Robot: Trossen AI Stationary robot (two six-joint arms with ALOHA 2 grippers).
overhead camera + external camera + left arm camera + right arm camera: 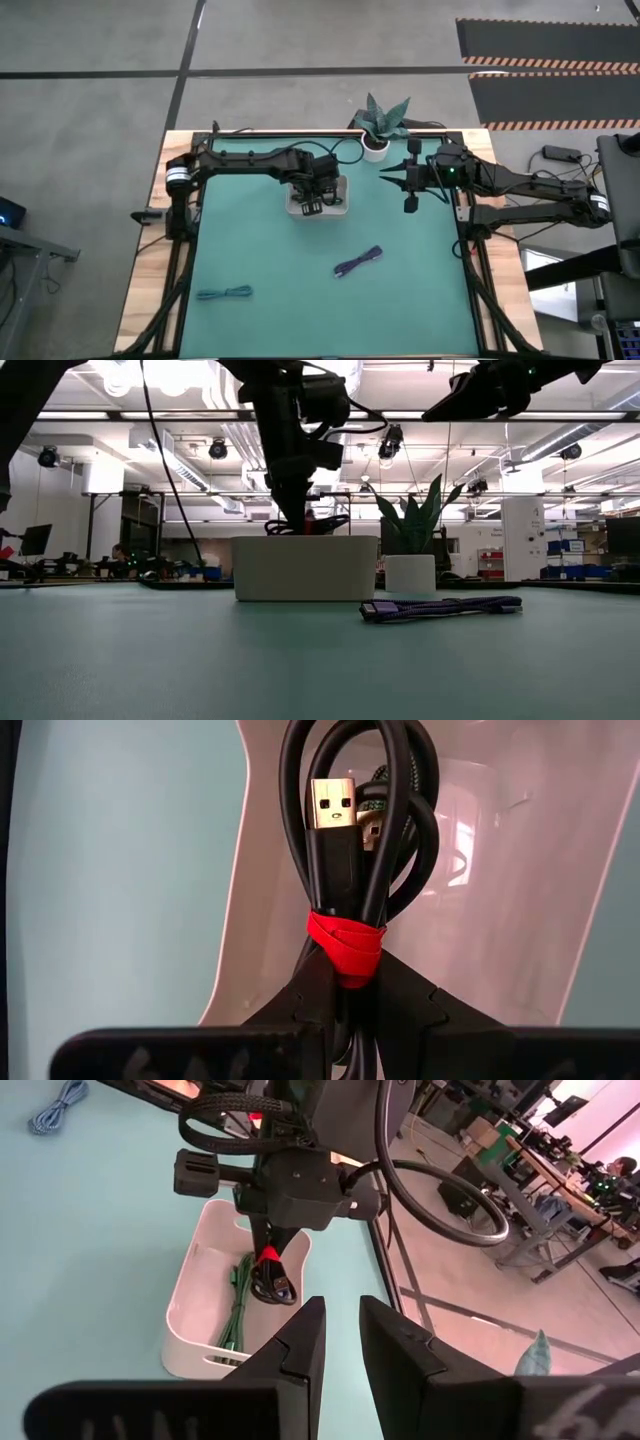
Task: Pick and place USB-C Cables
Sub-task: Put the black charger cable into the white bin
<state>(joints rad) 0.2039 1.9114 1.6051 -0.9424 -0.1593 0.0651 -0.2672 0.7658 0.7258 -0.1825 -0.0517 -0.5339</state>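
Observation:
The white tray (342, 210) stands on the green mat toward the far edge. My left gripper (345, 990) is above it, shut on the red-and-black cable (345, 840), whose loops hang down into the tray (192, 1295). The dark green cable (236, 1312) lies on the tray floor. On the mat lie the purple cable (358, 262), nearer than the tray, and the teal cable (224, 293) by the near left. My right gripper (340, 1342) hovers nearly shut to the right of the tray, touching nothing. My left gripper pinches the red-and-black cable between its two fingers at the red tie (347, 942) that binds the bundle. The fingers come from above, pointing down. The bundle hangs below them inside the tray with its gold plug (333, 805) and loops lowest; whether they touch the tray floor I cannot tell.
A potted plant in a white pot (377, 128) stands at the far edge between the two arms, just behind the right gripper. The green mat (300, 320) spreads wide between the tray and the near edge, with only the two cables on it.

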